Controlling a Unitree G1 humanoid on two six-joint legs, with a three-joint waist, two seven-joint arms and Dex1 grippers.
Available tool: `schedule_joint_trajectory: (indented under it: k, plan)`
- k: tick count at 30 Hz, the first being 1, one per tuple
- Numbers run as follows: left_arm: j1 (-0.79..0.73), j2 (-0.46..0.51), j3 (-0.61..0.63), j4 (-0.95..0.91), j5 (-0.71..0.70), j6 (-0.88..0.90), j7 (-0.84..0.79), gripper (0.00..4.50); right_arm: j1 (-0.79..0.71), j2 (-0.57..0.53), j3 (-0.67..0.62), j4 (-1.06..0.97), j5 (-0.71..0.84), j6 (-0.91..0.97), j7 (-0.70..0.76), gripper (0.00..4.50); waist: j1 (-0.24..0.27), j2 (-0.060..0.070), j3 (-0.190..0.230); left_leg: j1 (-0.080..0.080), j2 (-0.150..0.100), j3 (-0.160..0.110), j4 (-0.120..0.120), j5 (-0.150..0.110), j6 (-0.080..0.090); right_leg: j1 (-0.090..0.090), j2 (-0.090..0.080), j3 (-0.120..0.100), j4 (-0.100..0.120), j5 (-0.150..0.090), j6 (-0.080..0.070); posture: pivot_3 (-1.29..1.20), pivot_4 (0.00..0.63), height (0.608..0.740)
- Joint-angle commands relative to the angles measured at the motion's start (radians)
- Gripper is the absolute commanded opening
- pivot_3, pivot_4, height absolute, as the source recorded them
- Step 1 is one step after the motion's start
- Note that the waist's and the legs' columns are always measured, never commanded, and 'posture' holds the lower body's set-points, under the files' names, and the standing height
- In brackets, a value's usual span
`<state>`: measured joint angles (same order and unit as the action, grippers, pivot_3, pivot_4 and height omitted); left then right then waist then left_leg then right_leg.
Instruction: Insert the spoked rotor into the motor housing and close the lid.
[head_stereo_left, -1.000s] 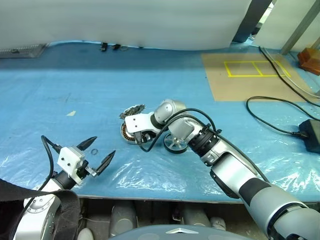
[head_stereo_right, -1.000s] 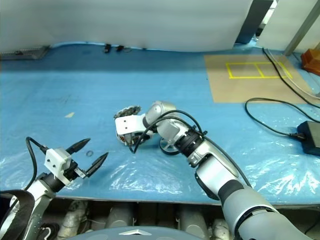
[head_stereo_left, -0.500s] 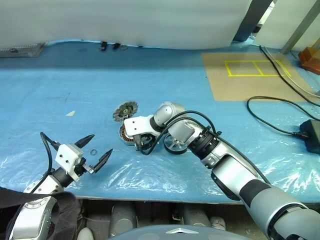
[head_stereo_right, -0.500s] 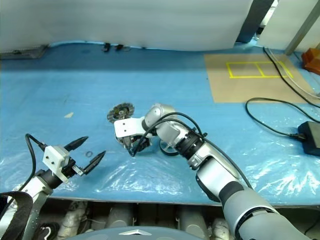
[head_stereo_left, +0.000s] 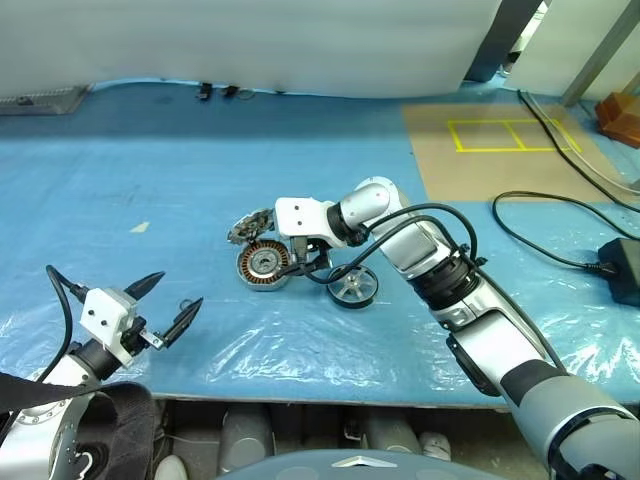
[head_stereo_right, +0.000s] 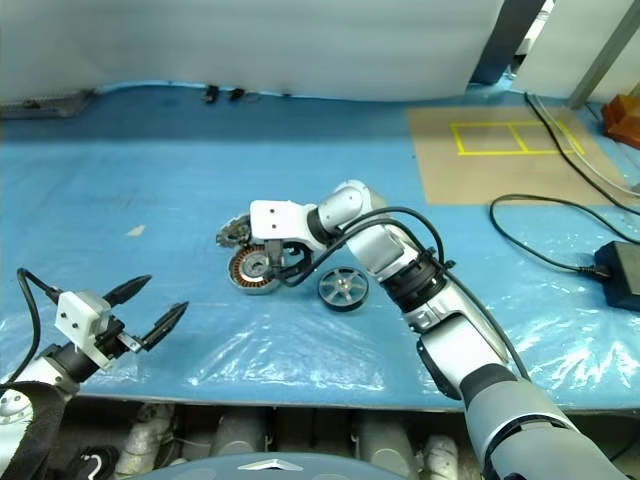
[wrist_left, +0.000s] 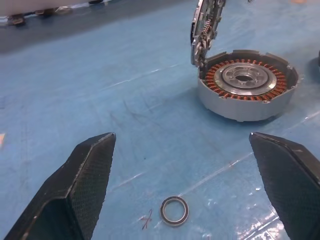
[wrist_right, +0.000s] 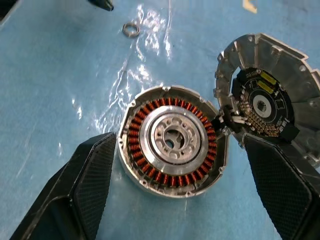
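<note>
The housing (head_stereo_left: 264, 266) lies uncovered, its lid (wrist_right: 267, 112) propped beside it. Both the right gripper (wrist_right: 172, 150) and left gripper (wrist_left: 192, 190) are spread, empty. The rotor (head_stereo_left: 352, 289) should be gripped by its rim and lowered level onto the centre.

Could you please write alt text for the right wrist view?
The open motor housing, copper windings ringing its pale centre, sits on blue sheeting between the open right gripper's fingers. The lid stands tilted against its rim.

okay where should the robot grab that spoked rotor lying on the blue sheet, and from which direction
Grip the spoked rotor across its dark rim, coming from straight above. It lies flat on the sheet, apart from the motor housing, so opposite rim edges look free for the open right gripper.
</note>
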<state>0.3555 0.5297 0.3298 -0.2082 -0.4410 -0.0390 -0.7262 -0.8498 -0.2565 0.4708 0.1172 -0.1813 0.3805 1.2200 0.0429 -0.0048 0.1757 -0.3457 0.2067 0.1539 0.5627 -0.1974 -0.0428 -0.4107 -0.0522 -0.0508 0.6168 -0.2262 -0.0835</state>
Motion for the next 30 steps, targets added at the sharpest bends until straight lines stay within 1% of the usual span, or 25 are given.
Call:
schedule_joint_trajectory:
  k: [1, 3, 6, 7, 8, 11, 16, 19, 21, 24, 30]
  plan:
    - [0.013, -0.012, 0.044, -0.050, -0.024, 0.014, 0.029, 4.50, 0.085, 0.014, -0.079, -0.085, 0.086, -0.016, -0.074, 4.25, 0.000, 0.000, 0.000, 0.000, 0.000, 0.000, 0.000, 0.000, 0.000, 0.000, 0.000, 0.000, 0.000, 0.000, 0.000, 0.00, 0.150, 0.740]
    - [0.021, -0.023, 0.048, -0.071, -0.035, 0.028, 0.044, 4.50, 0.152, 0.031, -0.119, -0.097, 0.124, -0.031, -0.128, 4.25, 0.000, -0.001, 0.000, 0.000, 0.000, 0.000, 0.000, 0.000, 0.000, 0.000, 0.000, 0.000, 0.000, 0.000, 0.000, 0.00, 0.150, 0.740]
    - [0.034, -0.033, 0.034, -0.085, -0.028, 0.036, 0.044, 4.50, 0.210, 0.037, -0.163, -0.104, 0.175, 0.006, -0.169, 4.25, 0.000, -0.001, 0.000, 0.000, 0.000, 0.000, 0.000, 0.000, 0.000, 0.000, 0.000, 0.000, 0.000, 0.000, 0.000, 0.00, 0.150, 0.740]
    - [0.041, -0.036, 0.024, -0.083, -0.020, 0.035, 0.041, 4.50, 0.224, 0.029, -0.172, -0.110, 0.193, 0.018, -0.170, 3.86, -0.001, -0.001, 0.000, 0.000, 0.000, 0.000, 0.000, 0.000, 0.000, 0.000, 0.000, 0.000, 0.000, 0.000, 0.000, 0.00, 0.150, 0.740]
    - [0.048, -0.038, 0.013, -0.075, -0.006, 0.030, 0.036, 4.50, 0.238, 0.019, -0.176, -0.114, 0.202, 0.011, -0.173, 3.64, -0.002, -0.001, 0.000, 0.000, 0.000, 0.000, 0.000, 0.000, 0.000, 0.000, 0.000, 0.000, 0.000, 0.000, 0.000, 0.00, 0.150, 0.740]
    - [0.057, -0.062, 0.000, -0.053, 0.013, 0.012, 0.042, 4.50, 0.272, -0.021, -0.172, -0.132, 0.221, 0.025, -0.169, 2.65, -0.001, -0.001, 0.000, 0.000, 0.000, 0.000, 0.000, 0.000, 0.000, 0.000, 0.000, 0.000, -0.001, 0.000, 0.001, 0.00, 0.150, 0.740]
    - [0.045, -0.105, -0.003, 0.007, 0.048, -0.035, 0.058, 4.50, 0.296, -0.032, -0.179, -0.156, 0.261, 0.052, -0.198, 2.65, -0.002, -0.001, 0.000, 0.000, 0.000, 0.000, -0.001, 0.000, 0.000, 0.000, 0.000, 0.000, -0.002, 0.000, 0.001, 0.00, 0.150, 0.740]
    - [0.043, -0.141, -0.012, 0.036, 0.055, -0.074, 0.059, 4.50, 0.319, -0.023, -0.195, -0.169, 0.305, 0.042, -0.212, 2.65, -0.001, -0.001, 0.000, 0.000, 0.000, -0.001, -0.001, 0.000, 0.000, 0.001, 0.000, 0.000, -0.003, -0.002, 0.004, 0.00, 0.150, 0.740]
    - [0.045, -0.157, -0.017, 0.053, 0.063, -0.094, 0.056, 4.50, 0.327, -0.014, -0.204, -0.160, 0.314, -0.001, -0.230, 2.65, 0.000, -0.001, 0.000, -0.001, 0.000, -0.001, -0.001, 0.000, 0.000, 0.001, 0.000, 0.000, -0.004, -0.001, 0.002, 0.00, 0.150, 0.740]
    - [0.044, -0.185, -0.035, 0.081, 0.080, -0.121, 0.059, 4.50, 0.327, -0.019, -0.190, -0.119, 0.288, -0.077, -0.256, 2.65, 0.000, -0.001, 0.000, -0.001, 0.000, -0.001, -0.001, 0.000, 0.000, 0.002, 0.000, -0.001, -0.005, 0.000, 0.002, 0.00, 0.150, 0.740]
    - [0.036, -0.200, -0.069, 0.096, 0.116, -0.128, 0.080, 4.50, 0.318, -0.021, -0.179, -0.101, 0.293, -0.101, -0.272, 2.65, 0.000, -0.001, 0.000, -0.001, 0.000, -0.001, -0.001, 0.000, 0.000, 0.002, 0.000, -0.001, -0.005, 0.000, 0.002, 0.00, 0.150, 0.740]
